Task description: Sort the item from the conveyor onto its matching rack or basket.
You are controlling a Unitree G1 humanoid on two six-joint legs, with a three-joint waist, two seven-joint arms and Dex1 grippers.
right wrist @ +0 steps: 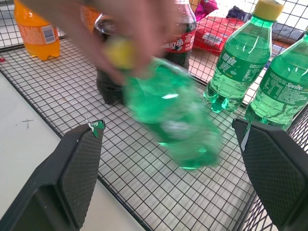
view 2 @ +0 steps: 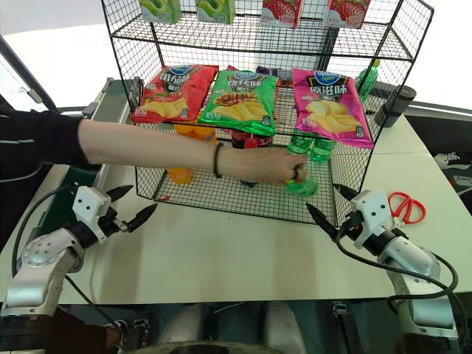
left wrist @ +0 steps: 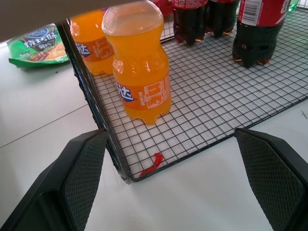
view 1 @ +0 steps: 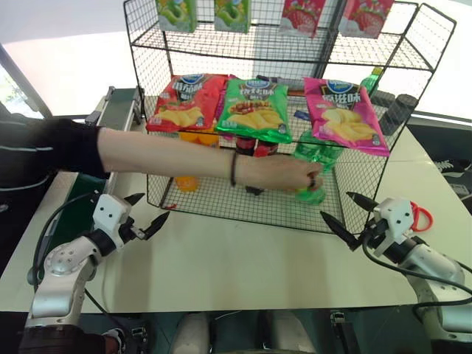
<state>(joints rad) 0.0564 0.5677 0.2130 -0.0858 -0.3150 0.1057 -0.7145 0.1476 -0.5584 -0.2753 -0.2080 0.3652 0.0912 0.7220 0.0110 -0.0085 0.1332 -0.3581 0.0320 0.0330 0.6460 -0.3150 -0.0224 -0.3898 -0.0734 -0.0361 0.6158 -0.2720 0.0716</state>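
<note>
Left gripper (view 1: 150, 214): lower left of the head view, fingers spread wide and empty, pointing at the rack's near left corner, low over the table (view 1: 243, 269)
Right gripper (view 1: 342, 213): lower right, fingers equally wide apart, holding nothing, aimed at the rack's near right corner
Hand (view 1: 291, 175): a person's bare arm in a black sleeve crosses mid-frame from the left edge, dark band on the wrist, fingers closed round the bottle's top
Bottle (right wrist: 173, 115): green, yellow cap, tilted in that hand over the rack's bottom tier, right of centre; blurred in the right wrist view
Rack (view 1: 346, 221): black wire grid at upper centre; top tier has green and red packets, middle tier red, green and pink chip bags, bottom tier drinks
Left wrist view: two orange bottles (left wrist: 139, 72) upright at the bottom tier's corner, cola bottles (left wrist: 255, 29) behind, a red scrap on the wire
Right wrist view: two more green bottles (right wrist: 238, 60) upright just beyond the held one, a cola bottle behind the hand
Conveyor (view 1: 114, 107): dark-green belt at far left, behind the arm
Scissors (view 2: 405, 206): red-handled, on the table past the right gripper
</note>
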